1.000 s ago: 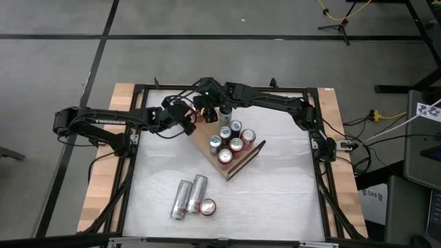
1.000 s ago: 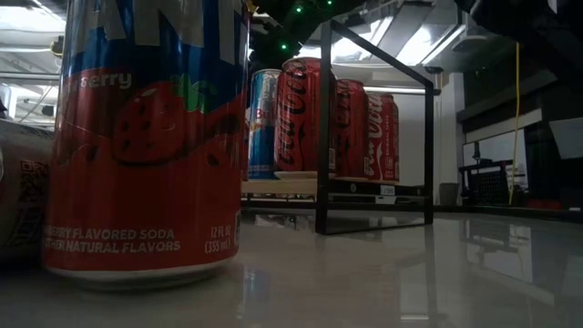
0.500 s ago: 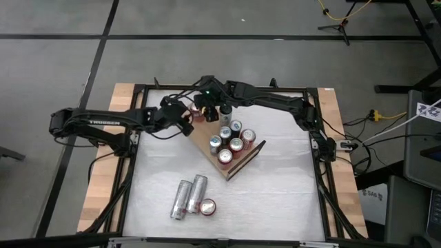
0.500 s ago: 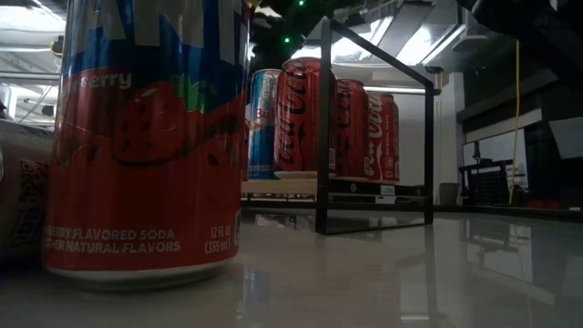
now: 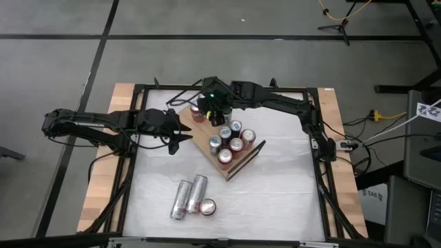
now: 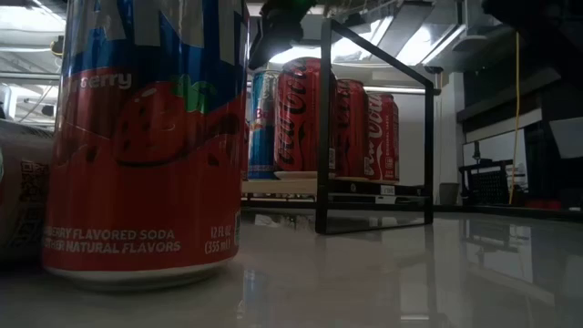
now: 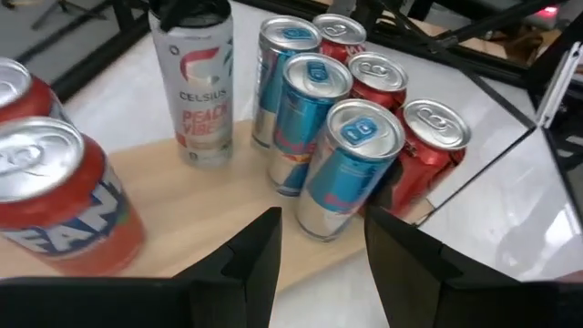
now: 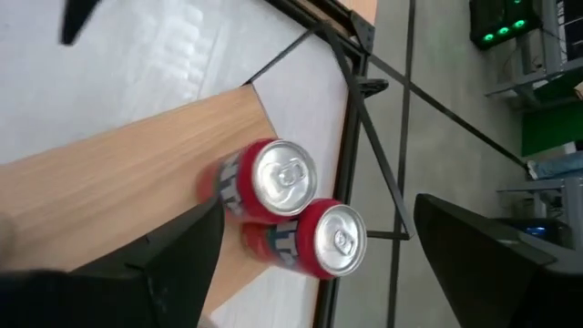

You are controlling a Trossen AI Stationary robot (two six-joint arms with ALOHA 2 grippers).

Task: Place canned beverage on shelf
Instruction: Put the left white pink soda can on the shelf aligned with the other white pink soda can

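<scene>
The shelf (image 5: pixel 205 141), a light wooden board with black wire rails, lies slantwise mid-table and carries several upright cans (image 5: pixel 231 141): slim blue ones (image 7: pixel 310 100), red ones (image 7: pixel 428 137) and a white one (image 7: pixel 193 91). Two red cans (image 8: pixel 273 187) stand at its far corner. My right gripper (image 5: pixel 212 114) hangs open above them, fingers wide apart (image 8: pixel 319 205), touching nothing. My left gripper (image 5: pixel 180 136) is off the shelf's left edge, shut down to a narrow gap (image 7: pixel 321 223) with nothing in it.
Near the front edge two silver cans (image 5: pixel 187 196) lie on their sides beside an upright red can (image 5: pixel 207 206), which fills the low view's left (image 6: pixel 146 137). The black table frame (image 5: pixel 310 89) runs around the white top.
My left gripper has drawn back from the shelf toward the table's left and near edges and has tipped up. My right gripper has risen above the red cans at the shelf's far corner, staying open. The cans have stayed where they were.
</scene>
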